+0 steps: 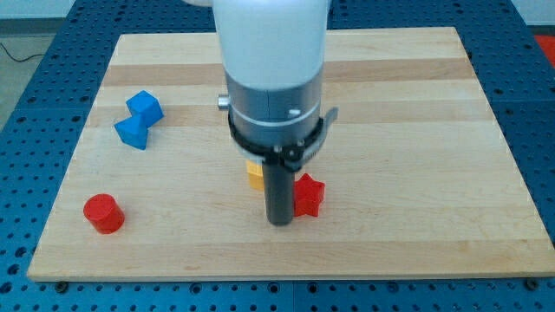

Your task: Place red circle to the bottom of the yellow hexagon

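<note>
The red circle [104, 213] is a short red cylinder near the board's lower left corner. The yellow hexagon [254, 175] sits near the board's middle, mostly hidden behind the arm; only a small yellow-orange part shows. My tip [279, 222] rests on the board just below and right of the yellow hexagon, far to the right of the red circle. A red star-shaped block [308, 196] stands right beside the rod on its right.
Two blue blocks sit at the board's left: a blue cube [144, 107] and a blue block [132, 133] touching it below left. The wooden board [416, 130] lies on a blue perforated table. The arm's white and grey body [273, 69] covers the top middle.
</note>
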Available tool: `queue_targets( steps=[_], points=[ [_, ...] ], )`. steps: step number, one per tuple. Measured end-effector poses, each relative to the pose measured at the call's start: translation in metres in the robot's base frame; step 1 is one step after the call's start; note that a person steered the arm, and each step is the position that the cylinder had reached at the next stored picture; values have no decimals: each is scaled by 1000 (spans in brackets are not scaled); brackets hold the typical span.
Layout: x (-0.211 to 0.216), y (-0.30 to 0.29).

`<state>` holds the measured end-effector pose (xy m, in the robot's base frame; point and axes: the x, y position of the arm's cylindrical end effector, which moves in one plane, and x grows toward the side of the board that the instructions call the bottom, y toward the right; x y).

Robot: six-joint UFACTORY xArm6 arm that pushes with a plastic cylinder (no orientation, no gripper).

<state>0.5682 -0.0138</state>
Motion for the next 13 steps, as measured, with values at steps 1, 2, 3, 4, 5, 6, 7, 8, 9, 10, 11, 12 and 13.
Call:
queue_targets(
  steps=[1,2,3,4,5,6,7,8,9,10,11,12,13],
  points=[
    [40,-28],
    [50,-86],
    [47,-200],
    [32,-289],
    [16,-289],
    [-18,-275],
    [-26,-215],
    [-25,-148],
    [-30,-178],
    [-17,-213],
    [4,-197],
    [-13,-150],
    [-34,-94]
  ],
)
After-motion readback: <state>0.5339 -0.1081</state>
